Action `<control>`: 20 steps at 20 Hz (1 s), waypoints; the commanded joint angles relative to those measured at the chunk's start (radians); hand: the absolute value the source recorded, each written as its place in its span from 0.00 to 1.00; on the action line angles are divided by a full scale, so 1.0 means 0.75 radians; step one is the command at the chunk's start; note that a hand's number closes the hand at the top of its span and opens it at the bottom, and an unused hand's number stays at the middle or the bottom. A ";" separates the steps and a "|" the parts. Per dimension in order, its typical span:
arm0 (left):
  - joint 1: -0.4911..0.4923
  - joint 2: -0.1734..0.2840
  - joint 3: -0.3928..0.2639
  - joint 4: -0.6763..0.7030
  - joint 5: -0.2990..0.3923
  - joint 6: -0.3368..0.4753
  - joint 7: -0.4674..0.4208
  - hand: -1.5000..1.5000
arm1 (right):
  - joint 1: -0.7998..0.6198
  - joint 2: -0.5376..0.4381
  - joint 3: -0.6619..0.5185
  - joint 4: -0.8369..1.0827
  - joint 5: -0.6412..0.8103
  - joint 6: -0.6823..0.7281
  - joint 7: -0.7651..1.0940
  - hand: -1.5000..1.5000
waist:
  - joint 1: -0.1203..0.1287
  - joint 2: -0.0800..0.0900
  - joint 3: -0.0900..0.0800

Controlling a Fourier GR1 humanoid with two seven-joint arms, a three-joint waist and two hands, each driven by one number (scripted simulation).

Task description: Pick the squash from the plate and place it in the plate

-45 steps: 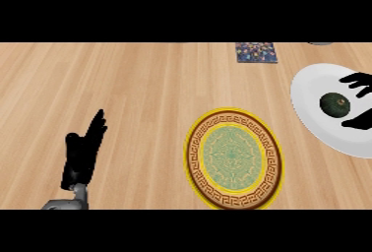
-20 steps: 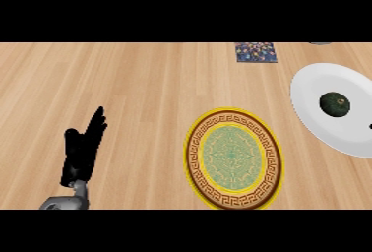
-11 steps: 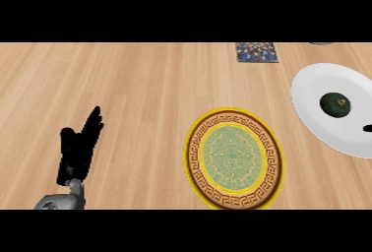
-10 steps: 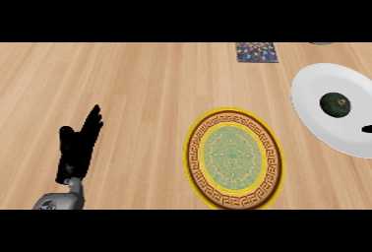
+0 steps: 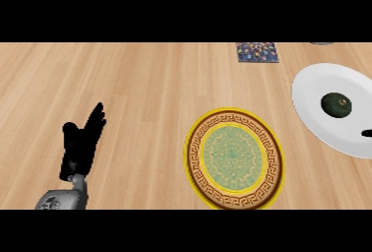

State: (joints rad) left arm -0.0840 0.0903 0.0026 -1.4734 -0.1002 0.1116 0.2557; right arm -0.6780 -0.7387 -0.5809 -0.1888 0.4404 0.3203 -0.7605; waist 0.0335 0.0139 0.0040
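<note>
The right hand has gone from the white plate — 2.2 seconds ago its black fingers lay spread over the plate's right part, close about the squash; one second ago no hand showed there, and now only a small black tip shows at the view's right edge, over the plate's lower part. Too little of it shows to tell how the fingers stand. The squash now lies uncovered on that plate. The left hand, fingers straight and pointing up, has barely moved since then.
</note>
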 commanded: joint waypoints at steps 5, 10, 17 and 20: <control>0.013 0.012 0.013 0.035 0.008 -0.023 -0.057 0.50 | 0.014 -0.132 -0.018 0.050 -0.011 0.063 0.012 0.00 | 0.017 0.010 0.003; 0.021 0.004 -0.003 -0.020 0.000 -0.017 -0.014 0.50 | 0.060 -0.086 -0.024 0.060 -0.016 -0.035 -0.020 0.00 | 0.018 0.009 0.004; -0.033 -0.002 0.007 0.007 -0.006 -0.002 -0.002 0.50 | 0.122 -0.107 -0.060 0.063 -0.048 -0.053 -0.094 0.00 | 0.015 0.014 0.007; 0.109 -0.021 -0.039 -0.052 -0.020 -0.012 -0.052 0.50 | 0.112 -0.180 -0.075 0.073 -0.065 -0.003 -0.036 0.00 | 0.022 0.004 0.004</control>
State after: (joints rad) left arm -0.0624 0.0853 -0.0018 -1.4761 -0.1054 0.1042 0.2285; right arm -0.6040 -0.8454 -0.6224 -0.1414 0.4061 0.3038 -0.7927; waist 0.0446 0.0202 0.0073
